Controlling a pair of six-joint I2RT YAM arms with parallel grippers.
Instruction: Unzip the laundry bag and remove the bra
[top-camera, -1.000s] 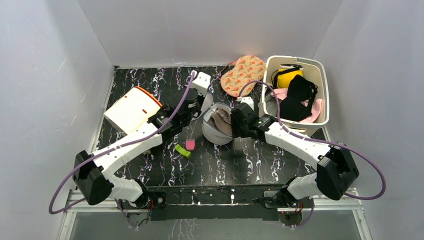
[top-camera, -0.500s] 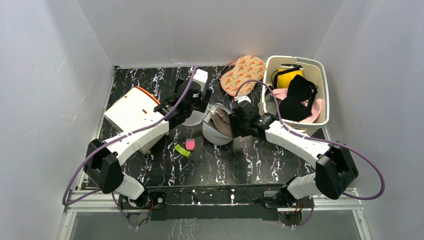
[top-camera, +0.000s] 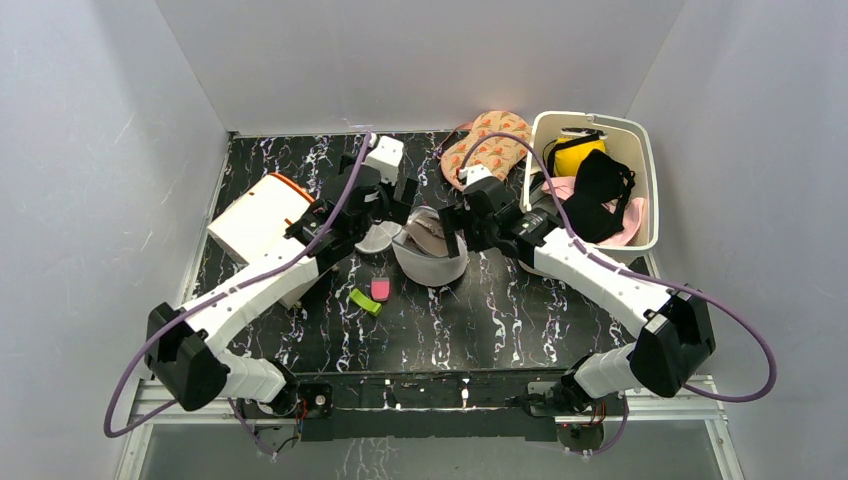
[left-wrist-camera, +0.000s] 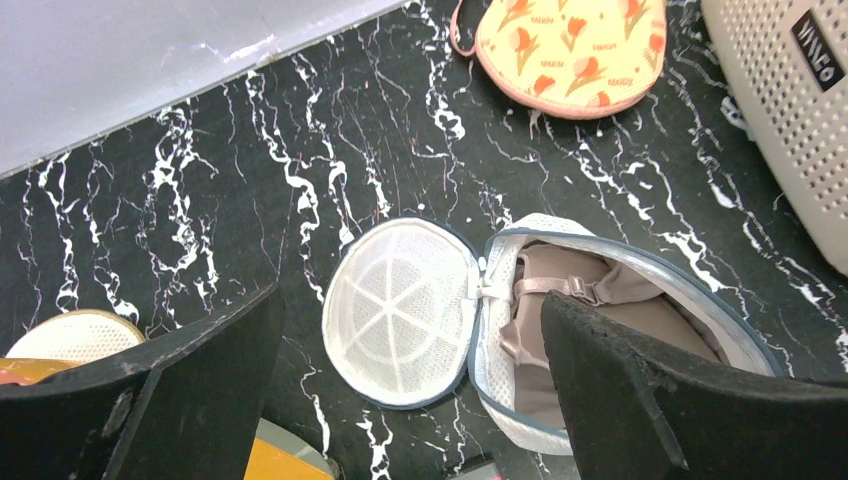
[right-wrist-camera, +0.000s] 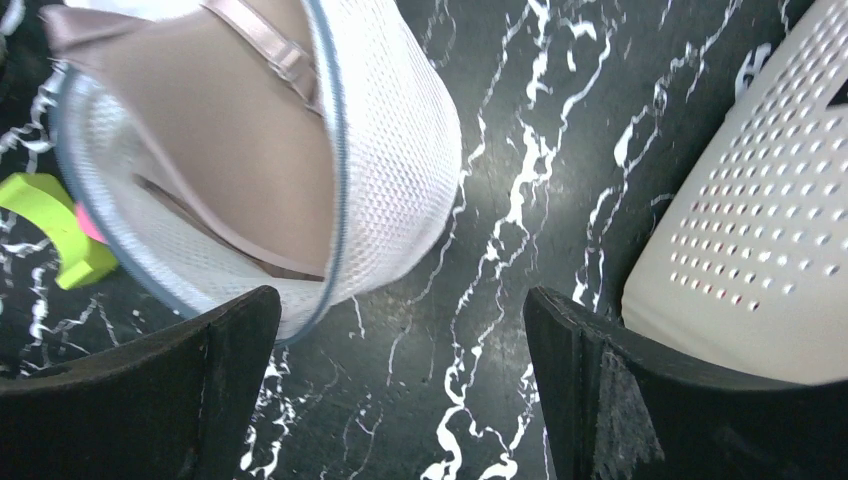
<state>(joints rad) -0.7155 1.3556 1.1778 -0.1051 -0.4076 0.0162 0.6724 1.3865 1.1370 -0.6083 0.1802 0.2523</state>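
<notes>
Laundry bag (top-camera: 431, 263) at frame centre, unzipped, its round mesh lid (left-wrist-camera: 400, 310) flopped flat to the left. Beige bra (left-wrist-camera: 600, 300) lies inside, not yet removed. Left gripper (left-wrist-camera: 410, 325) and right gripper (right-wrist-camera: 400, 315) hover above the bag, both spread wide, empty.

**Count of Things on the Table**

The table (top-camera: 480, 320) carried one mesh bag (top-camera: 432, 268) with one bra (left-wrist-camera: 600, 320). There were also one pouch (top-camera: 497, 135), one box (top-camera: 255, 222) and two clips: a green clip (top-camera: 365, 301) and a pink clip (top-camera: 380, 289). One basket (top-camera: 649, 180) at the far right corner held three items: a yellow item (top-camera: 575, 152), a black garment (top-camera: 598, 195) and a pink garment (top-camera: 634, 212).
</notes>
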